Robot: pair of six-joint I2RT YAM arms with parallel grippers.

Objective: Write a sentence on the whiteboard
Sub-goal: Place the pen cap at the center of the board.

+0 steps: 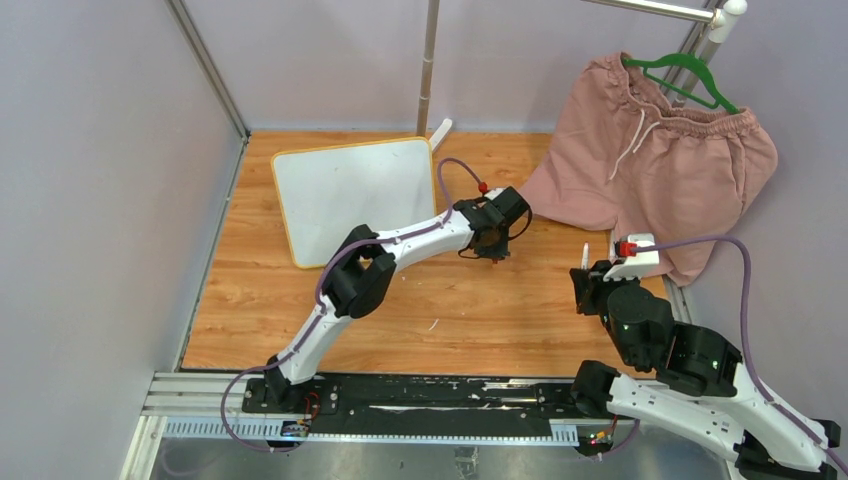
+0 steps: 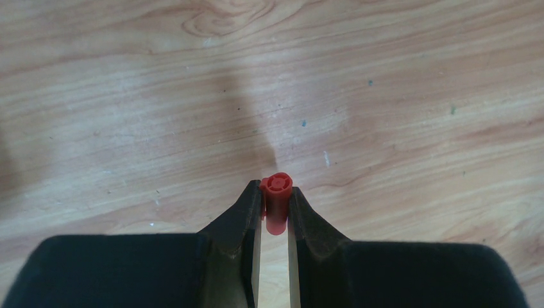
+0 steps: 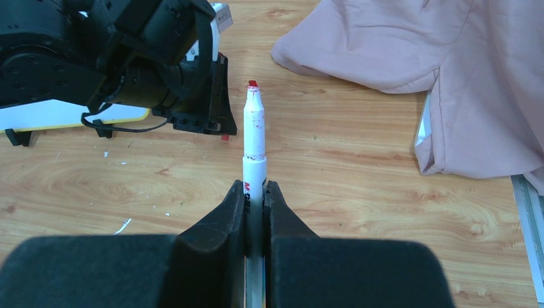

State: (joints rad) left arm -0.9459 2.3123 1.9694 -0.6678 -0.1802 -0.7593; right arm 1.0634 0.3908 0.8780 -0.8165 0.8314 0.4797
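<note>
While the right gripper clamps a white marker, red tip bare ahead of its jaws, the left gripper pinches a red cap. The whiteboard, plain white, sits beyond, left of the left jaws, untouched.

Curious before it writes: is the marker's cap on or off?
Off: the marker shows a bare red tip; the left gripper holds the red cap.

The top view looked down from high behind the arm bases. The left wrist view faced the table closely. The right wrist view faced twelve o'clock and shared the left gripper with the top view.
</note>
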